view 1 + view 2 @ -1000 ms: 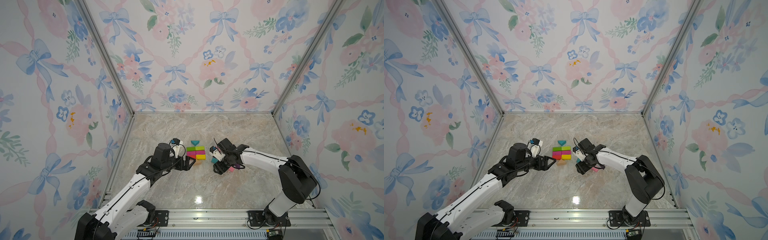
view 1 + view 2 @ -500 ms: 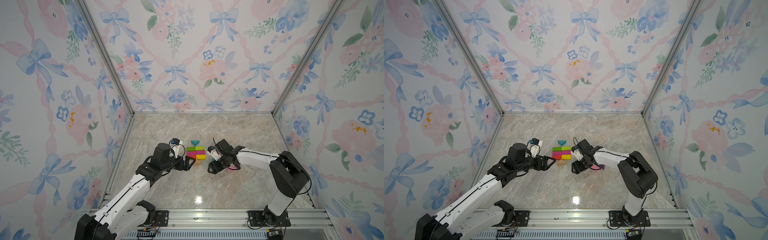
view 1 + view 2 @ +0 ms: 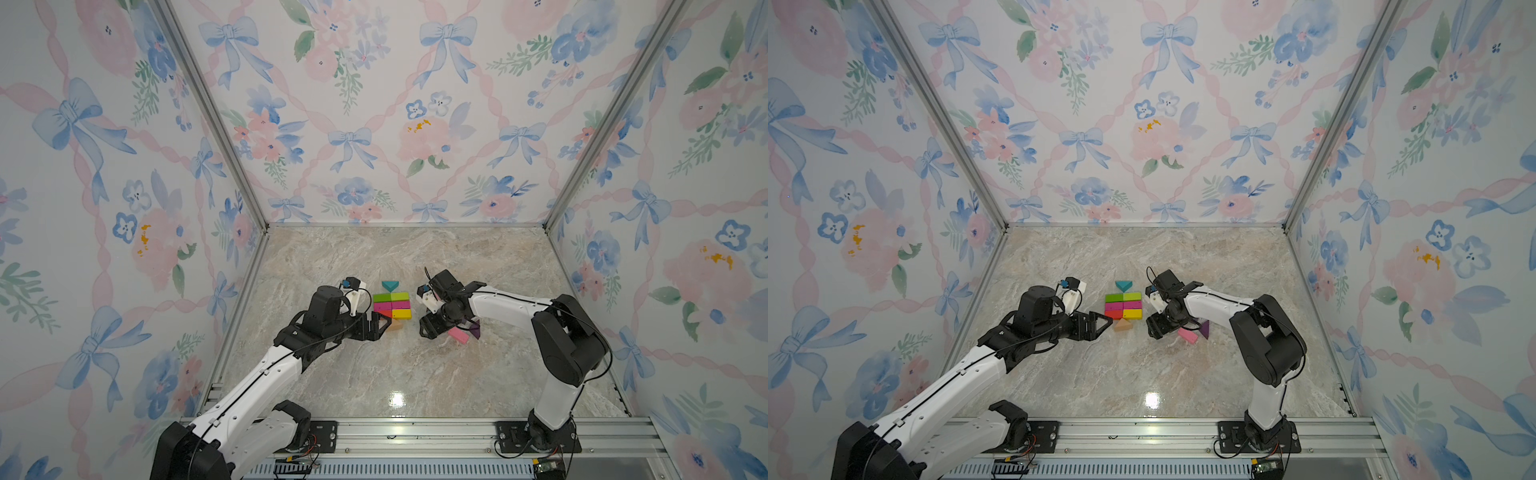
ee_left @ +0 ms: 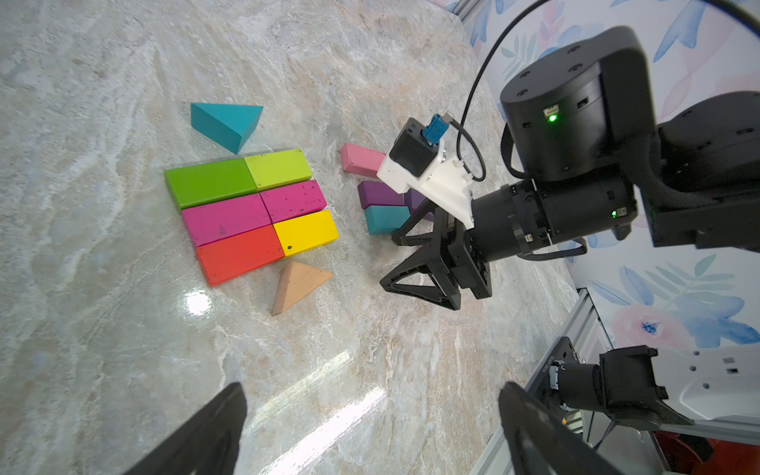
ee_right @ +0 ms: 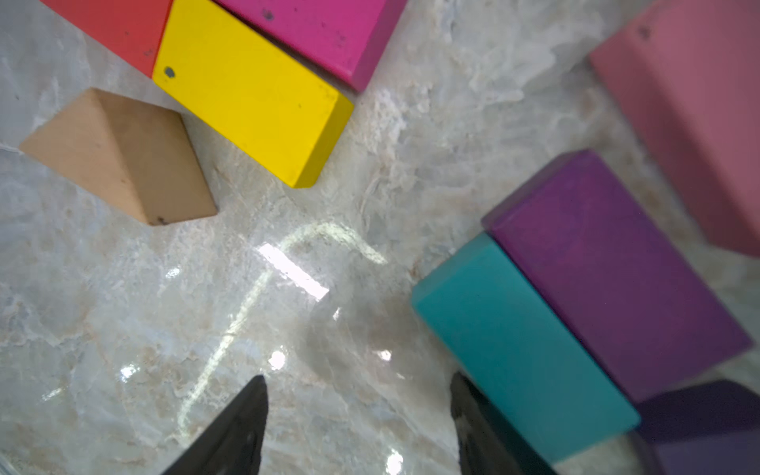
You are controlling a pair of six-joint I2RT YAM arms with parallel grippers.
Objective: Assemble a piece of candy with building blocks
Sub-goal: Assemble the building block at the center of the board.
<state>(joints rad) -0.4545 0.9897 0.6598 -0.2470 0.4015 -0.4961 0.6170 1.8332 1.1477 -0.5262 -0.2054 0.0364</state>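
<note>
**Right gripper open and empty, teal block just outside one finger**
Your right gripper (image 5: 357,415) hangs low over the bare marble tabletop (image 5: 164,312) with its jaws apart. The matte teal rectangular block (image 5: 518,345) lies just beside one finger, touching a purple rectangular block (image 5: 608,263). Between your two grippers lie the six-block coloured slab (image 4: 251,205) and the tan triangular wedge (image 4: 298,283). Your left gripper (image 4: 370,436) gapes wide near that wedge, holding nothing.
</note>
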